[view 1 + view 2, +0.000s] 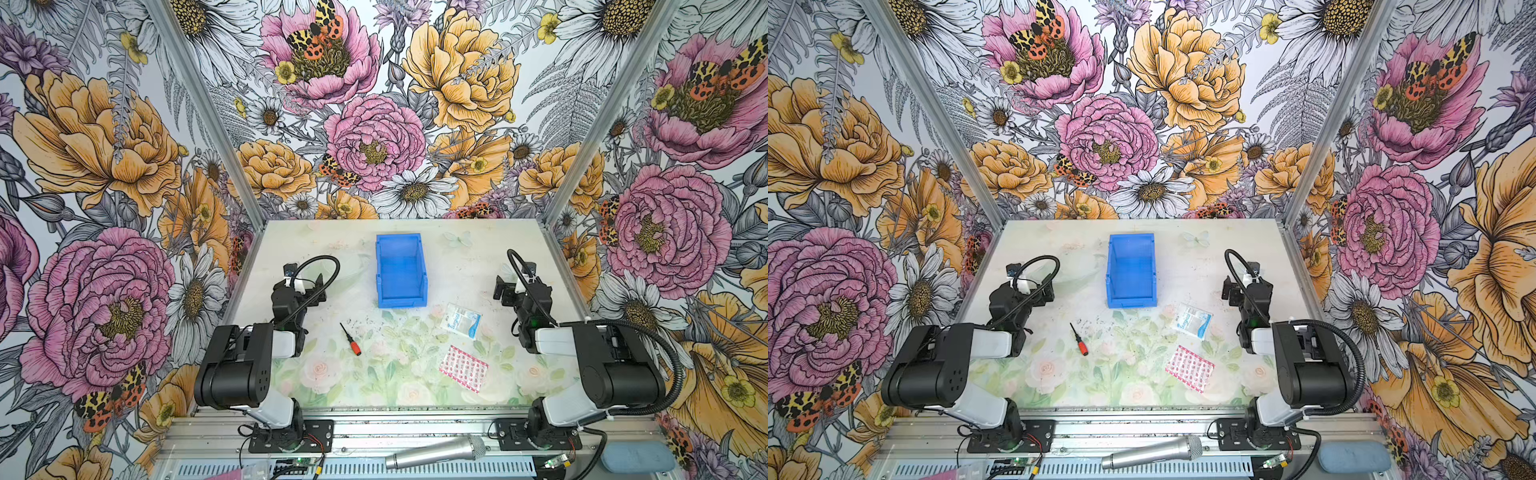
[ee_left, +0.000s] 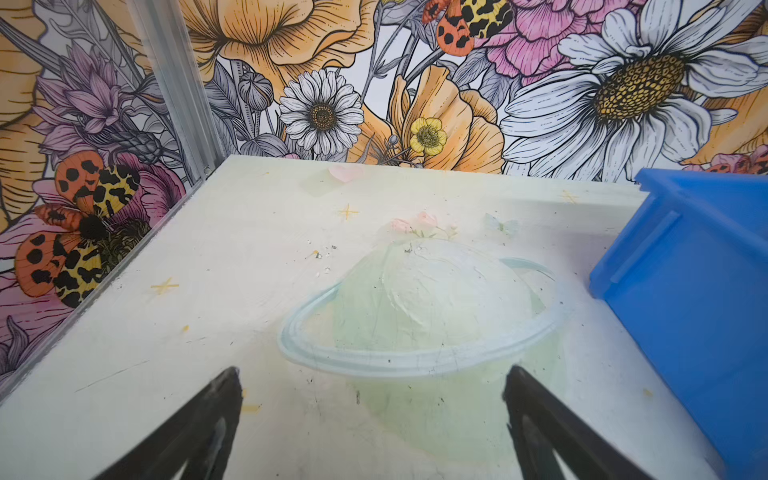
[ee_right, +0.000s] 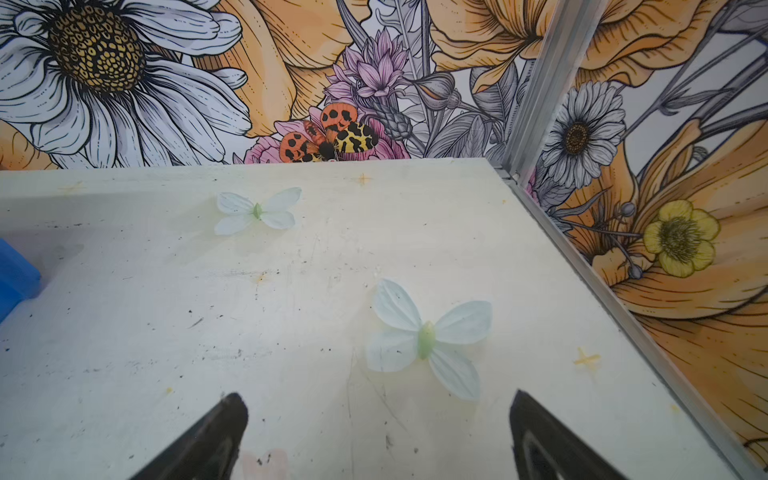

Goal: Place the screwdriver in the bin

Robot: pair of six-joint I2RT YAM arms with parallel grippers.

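Note:
The screwdriver (image 1: 350, 338) (image 1: 1079, 339), with a red handle and a thin black shaft, lies flat on the table in front of the bin's lowered end, a little to its left. The blue bin (image 1: 400, 244) (image 1: 1131, 244) stands empty at the middle back; its side wall shows in the left wrist view (image 2: 685, 291) and a corner in the right wrist view (image 3: 12, 274). My left gripper (image 1: 305, 277) (image 2: 374, 372) hovers open left of the bin, behind the screwdriver, nothing between its fingers. My right gripper (image 1: 513, 280) (image 3: 378, 397) is open and empty to the bin's right.
A white sachet (image 1: 461, 321) and a red-dotted packet (image 1: 463, 368) lie right of the screwdriver. A silver microphone (image 1: 436, 451) rests on the front rail. Flowered walls with aluminium posts (image 1: 582, 166) enclose the table on three sides.

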